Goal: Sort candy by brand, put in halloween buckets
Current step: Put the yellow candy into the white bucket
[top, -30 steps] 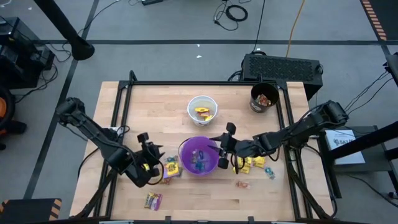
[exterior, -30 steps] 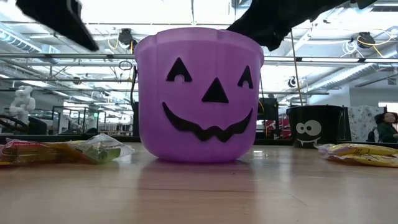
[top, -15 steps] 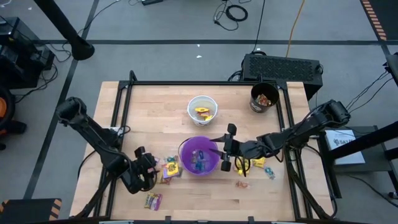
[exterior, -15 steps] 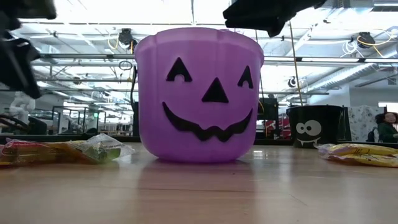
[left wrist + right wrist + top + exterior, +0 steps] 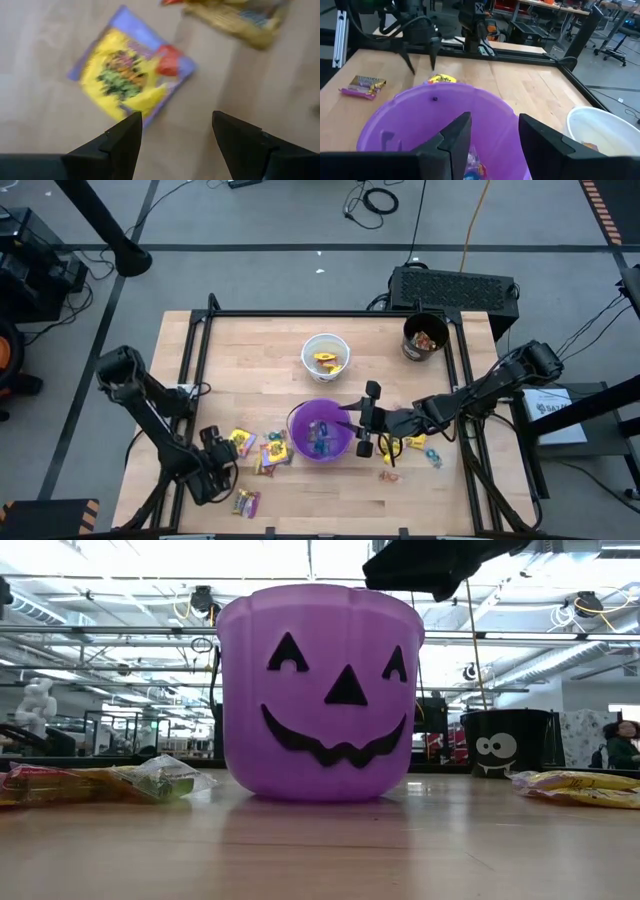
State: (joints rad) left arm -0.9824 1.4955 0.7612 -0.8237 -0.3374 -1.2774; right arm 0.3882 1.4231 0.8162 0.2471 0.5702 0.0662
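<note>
The left wrist view shows a yellow packet [image 5: 131,75] lying on the tabletop [image 5: 40,125] just ahead of the released left claw [image 5: 172,145], its print unreadable. The right claw [image 5: 492,137] hangs spread and empty over the purple bucket [image 5: 505,125].

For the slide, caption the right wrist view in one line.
Right gripper open over the purple bucket, white bucket alongside, left gripper hanging above candy across the table.

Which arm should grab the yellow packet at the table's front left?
Left, most likely. Its gripper hangs open close by that yellow packet, which lies in the upper left of its wrist view. The right gripper sits over the purple bucket's rim, farther away.
</note>
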